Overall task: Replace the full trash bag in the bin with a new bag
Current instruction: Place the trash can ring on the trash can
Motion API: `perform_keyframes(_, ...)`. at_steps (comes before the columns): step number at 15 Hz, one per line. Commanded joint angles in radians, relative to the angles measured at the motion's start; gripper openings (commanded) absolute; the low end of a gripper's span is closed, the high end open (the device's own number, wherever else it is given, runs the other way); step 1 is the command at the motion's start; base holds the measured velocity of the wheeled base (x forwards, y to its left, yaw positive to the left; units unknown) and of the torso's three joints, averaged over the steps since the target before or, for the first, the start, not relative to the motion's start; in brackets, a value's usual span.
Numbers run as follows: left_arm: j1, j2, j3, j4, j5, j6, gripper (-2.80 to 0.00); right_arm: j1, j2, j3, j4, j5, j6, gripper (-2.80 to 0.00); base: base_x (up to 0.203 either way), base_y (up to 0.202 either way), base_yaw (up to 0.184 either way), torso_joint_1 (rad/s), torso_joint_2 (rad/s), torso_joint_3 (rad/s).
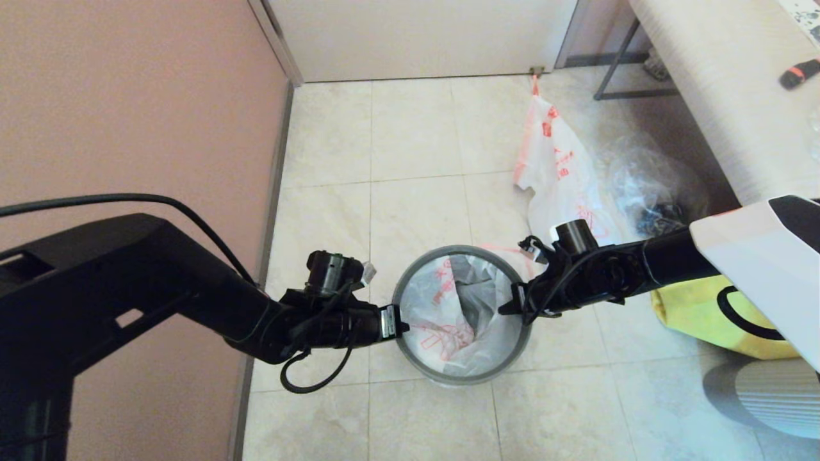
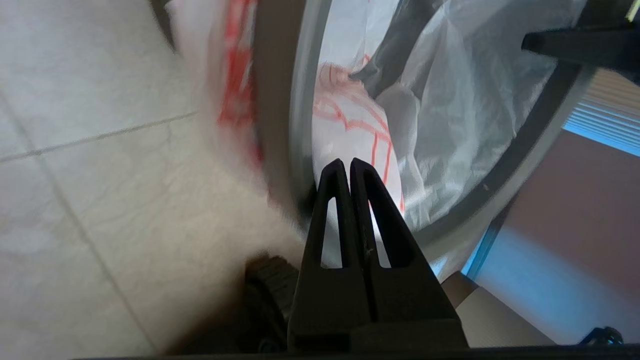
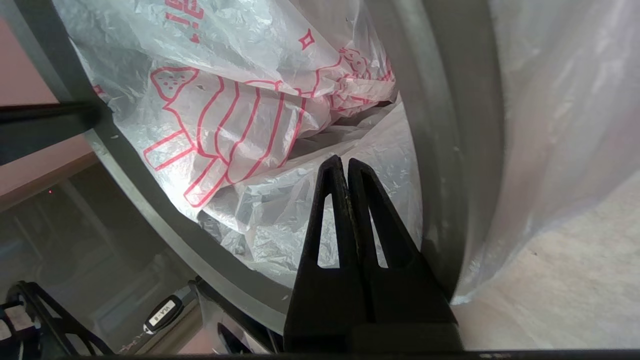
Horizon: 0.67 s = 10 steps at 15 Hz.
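The bin stands on the tiled floor in the middle of the head view, topped by its grey hoop. The new bag, white with red line print, lines the inside, and its edge hangs over the outside. My left gripper is shut at the hoop's left side, and my right gripper is shut at its right side. In the wrist views each gripper's tips lie just inside the hoop, over the bag. The full trash bag lies on the floor behind the bin, to its right.
A clear plastic bag lies to the right of the full bag, under a table. A yellow tote sits right of the bin. A pink wall runs along the left and a white door stands at the back.
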Motion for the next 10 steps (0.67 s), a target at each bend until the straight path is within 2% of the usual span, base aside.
perform_keyframes(1, 0.01, 0.063, -0.019, 0.003, 0.003, -0.002, -2.8, -0.011, 0.034, -0.006, 0.004, -0.005, 0.002, -2.8, 0.0, 0.0, 0.0, 0.0, 0.0, 0.0)
perform_keyframes(5, 0.012, 0.035, -0.015, 0.004, 0.002, -0.003, -2.8, -0.013, 0.036, -0.022, 0.008, -0.005, 0.004, -2.8, 0.0, 0.0, 0.0, 0.0, 0.0, 0.0)
perform_keyframes(8, -0.013, -0.119, 0.029, 0.006, 0.001, -0.004, -2.8, -0.005, -0.051, 0.006, 0.027, -0.011, 0.001, -2.8, 0.0, 0.0, 0.0, 0.0, 0.0, 0.0)
perform_keyframes(10, -0.031, -0.253, 0.06, 0.01, 0.005, -0.004, -2.8, 0.011, -0.156, 0.058, 0.033, -0.045, -0.002, -2.8, 0.0, 0.0, 0.0, 0.0, 0.0, 0.0)
